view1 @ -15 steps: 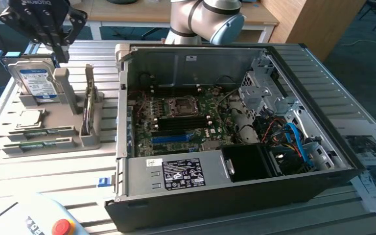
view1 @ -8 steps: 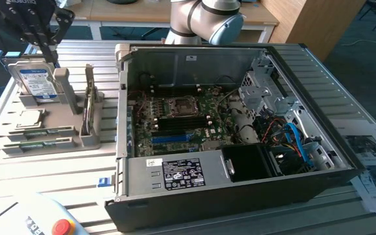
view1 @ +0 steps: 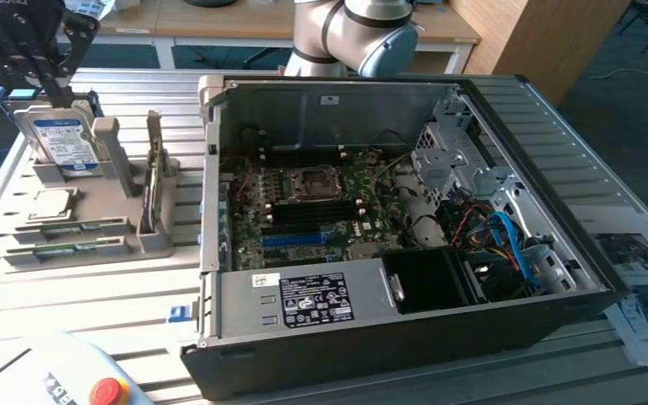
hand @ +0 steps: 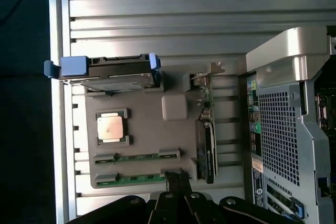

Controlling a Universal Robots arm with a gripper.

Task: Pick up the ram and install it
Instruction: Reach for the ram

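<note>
Above the counter [view1: 77,295], we see the fingers [hand: 184,184] pressed together, holding nothing. Below them, two ram sticks [hand: 137,157] sit edge-up in the grey holder [view1: 132,245]. They lie parallel, with long axes running between the exterior view's left and right. That view also takes in the open case's motherboard [view1: 313,202].

Exterior view looks obliquely down at the case [view1: 358,363]; wrist view straight down over the tray [hand: 144,129] (shared).

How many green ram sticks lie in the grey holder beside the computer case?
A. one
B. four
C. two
C: one ram stick and a second ram stick lie side by side in the grey holder, near the silver processor chip.
</note>
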